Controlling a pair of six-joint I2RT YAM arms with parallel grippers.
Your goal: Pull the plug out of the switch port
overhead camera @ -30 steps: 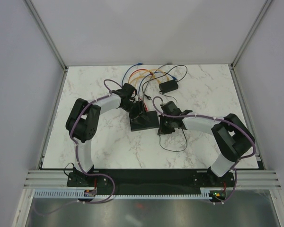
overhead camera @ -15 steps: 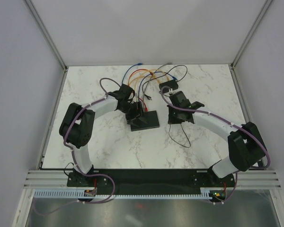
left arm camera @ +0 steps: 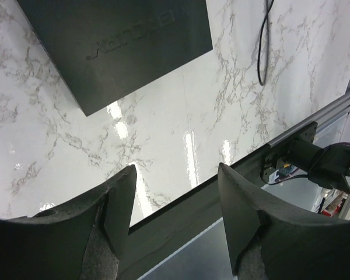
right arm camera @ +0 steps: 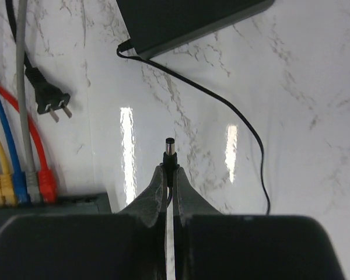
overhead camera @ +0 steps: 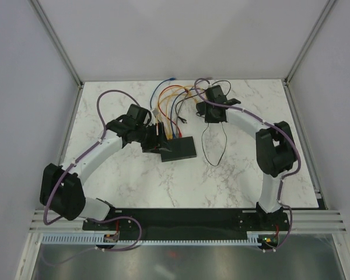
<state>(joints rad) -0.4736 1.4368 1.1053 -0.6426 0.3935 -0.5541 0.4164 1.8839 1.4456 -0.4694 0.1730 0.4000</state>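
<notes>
The switch (overhead camera: 179,149) is a flat black box at the table's middle, with coloured cables in its far edge. It also shows in the left wrist view (left arm camera: 122,46) and as a corner in the right wrist view (right arm camera: 52,203). My right gripper (right arm camera: 170,170) is shut on a small black barrel plug (right arm camera: 170,147) with a metal tip, held free above the marble. In the top view it (overhead camera: 213,112) is at the back, well away from the switch. The plug's thin black cord (overhead camera: 213,149) trails toward the front. My left gripper (left arm camera: 176,175) is open and empty, at the switch's left end (overhead camera: 156,140).
A black adapter block (right arm camera: 186,17) lies just ahead of the right gripper. Yellow, blue, red and grey network cables (overhead camera: 172,99) loop behind the switch. A two-prong mains plug (right arm camera: 48,98) lies on the marble. The table's front rail (left arm camera: 303,122) shows past the left fingers.
My right gripper has moved from the switch's right end to the back of the table, carrying the barrel plug and trailing its cord. My left arm has stretched out leftward, its gripper staying by the switch.
</notes>
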